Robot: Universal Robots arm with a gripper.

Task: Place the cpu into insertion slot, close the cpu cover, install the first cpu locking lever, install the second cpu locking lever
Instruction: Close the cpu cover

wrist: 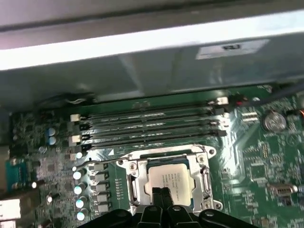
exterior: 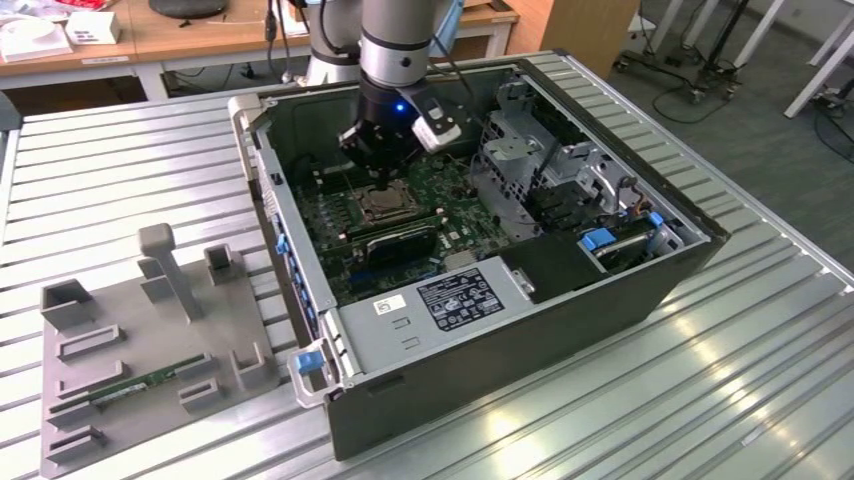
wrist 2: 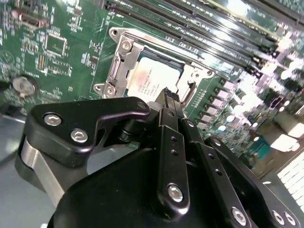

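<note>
The pale silvery square cpu lay in the silver-rimmed square insertion slot, with the thin silvery frame cpu cover lowered over it. The black hand, closed and empty, hung at the slot's 12 o'clock in the exterior view. Latching the thin wire locking lever seemed the step in hand, and it needed exact tip placement.

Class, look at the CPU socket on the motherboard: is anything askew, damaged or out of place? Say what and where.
Nothing looks damaged. In the first wrist view the cpu sits square in the cut-out of the cpu cover, with the closed hand at its edge. One locking lever seems to splay away from the cover, possibly unlatched.
</note>
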